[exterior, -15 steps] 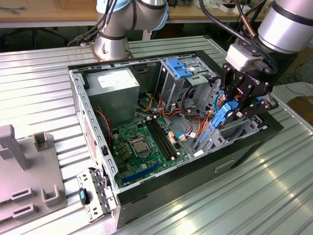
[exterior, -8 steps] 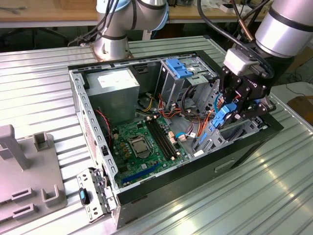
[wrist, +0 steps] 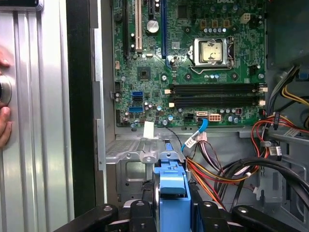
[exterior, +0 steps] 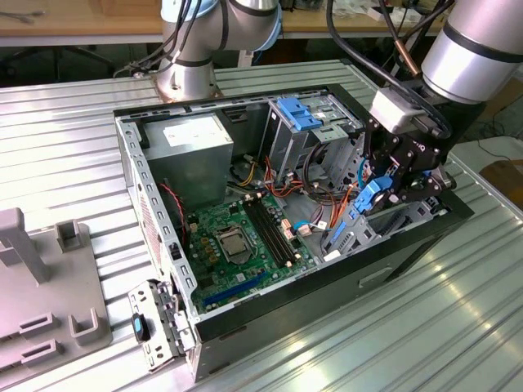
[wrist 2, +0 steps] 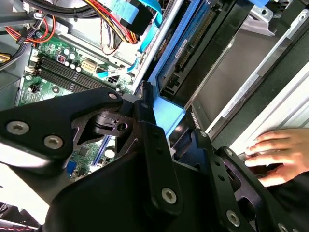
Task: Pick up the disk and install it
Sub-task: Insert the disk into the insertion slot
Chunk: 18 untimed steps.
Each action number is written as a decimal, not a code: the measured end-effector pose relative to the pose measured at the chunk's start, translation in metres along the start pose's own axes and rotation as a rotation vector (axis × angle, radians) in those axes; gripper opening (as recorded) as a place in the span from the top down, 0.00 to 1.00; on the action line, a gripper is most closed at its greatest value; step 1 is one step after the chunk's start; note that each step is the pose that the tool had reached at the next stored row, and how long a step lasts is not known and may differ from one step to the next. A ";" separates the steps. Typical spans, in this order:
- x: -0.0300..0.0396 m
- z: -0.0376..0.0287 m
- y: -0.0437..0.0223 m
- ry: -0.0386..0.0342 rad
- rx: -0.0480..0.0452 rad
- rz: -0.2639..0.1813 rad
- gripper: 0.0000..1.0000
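A ribbed metal table (exterior: 65,147) is seen carrying an open computer case (exterior: 327,286), laid on its side with its inside exposed. The arm (exterior: 470,49) is reached down into the case at the exterior view's right. A grey power supply (exterior: 192,151) with a white label is mounted in the case's far corner, and a green motherboard (exterior: 237,237) is spread across the case floor. A grey fixture (exterior: 41,302) is set on the table at the exterior view's left, well apart from the arm. A light-blue latch plate (exterior: 298,113) is seated on top of the drive cage at the back of the case.

The end effector (exterior: 384,192) is clenched on the disk (exterior: 369,198), which is held inside the case near its front wall, just beside the motherboard's edge. In the first wrist view the disk's blue carrier is gripped between the black fingers (wrist: 203,215), above a bare metal bay frame (wrist: 130,154). Red, orange and black cables (wrist: 217,179) are bundled just beside it. In the second wrist view a person's hand (wrist 2: 275,154) is rested on the table outside the case wall.
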State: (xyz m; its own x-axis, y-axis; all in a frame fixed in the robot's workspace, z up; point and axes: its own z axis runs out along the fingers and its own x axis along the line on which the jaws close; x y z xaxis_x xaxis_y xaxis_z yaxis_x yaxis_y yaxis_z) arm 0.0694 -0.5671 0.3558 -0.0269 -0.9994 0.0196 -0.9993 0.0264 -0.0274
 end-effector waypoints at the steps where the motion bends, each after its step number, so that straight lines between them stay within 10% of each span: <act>1: 0.0000 0.0000 0.0000 0.0001 0.0000 0.000 0.63; 18: 0.0000 0.0001 0.0000 0.0044 0.0001 0.000 0.56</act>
State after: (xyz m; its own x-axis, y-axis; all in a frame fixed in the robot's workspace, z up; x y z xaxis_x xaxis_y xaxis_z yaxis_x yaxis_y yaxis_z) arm 0.0694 -0.5671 0.3558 -0.0269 -0.9993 0.0240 -0.9993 0.0263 -0.0276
